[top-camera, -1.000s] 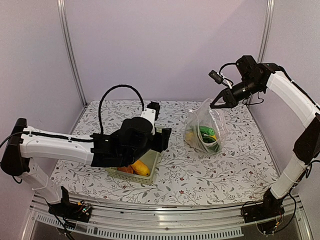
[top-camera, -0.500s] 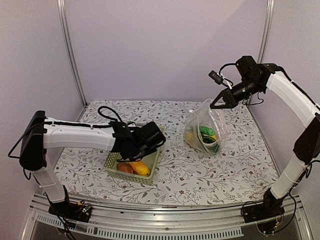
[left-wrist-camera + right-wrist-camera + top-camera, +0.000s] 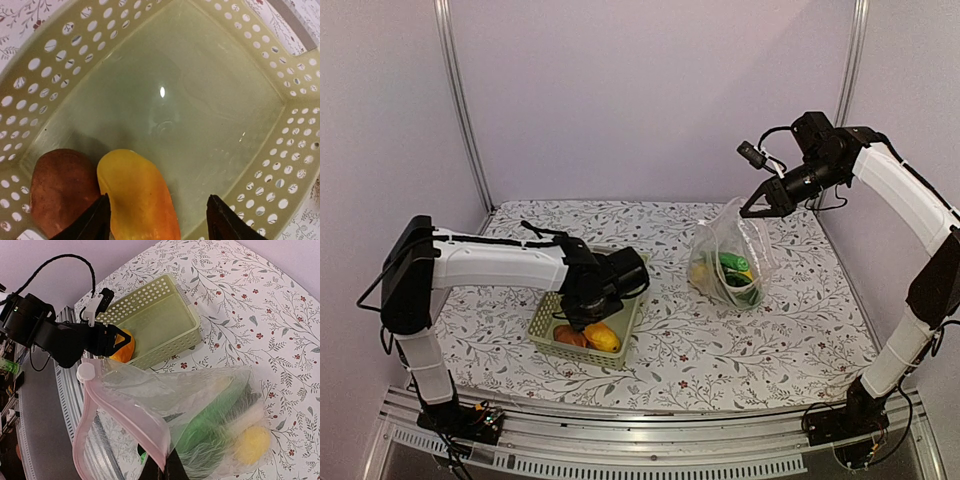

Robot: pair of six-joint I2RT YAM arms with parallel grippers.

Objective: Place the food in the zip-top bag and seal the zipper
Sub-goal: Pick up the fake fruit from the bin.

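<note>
Hovering over the pale green basket [image 3: 295,165], the left gripper [image 3: 157,210] points down into its near end with the jaws spread wide and nothing between them. The orange-yellow piece [image 3: 137,200] lies right below. Its long axis runs roughly up and down the wrist view, slightly slanted, so the fingers would close across its narrow width. It sits toward the left finger, whose tip overlaps the piece's edge, while bare basket floor shows by the other finger. The reddish-brown round one [image 3: 62,190] rests against the piece's outer side, beyond that left finger. A small shift toward that side would likely centre the grasp.

Seen from above, the basket stands left of the table's [image 3: 720,350] middle, toward the near edge. The left arm rises by the left edge, its forearm runs rightward over the table, and the wrist bends down into the basket. This arm is plainly the nearer one to the remaining food.

The right gripper [image 3: 760,208] is clamped on the mouth of the zip-top bag [image 3: 730,255], holding it up toward the far right corner. The bag's body sags onto the table. The zipper [image 3: 120,415] gapes open, and a lemon [image 3: 252,442] and green pieces [image 3: 210,415] already lie inside.
</note>
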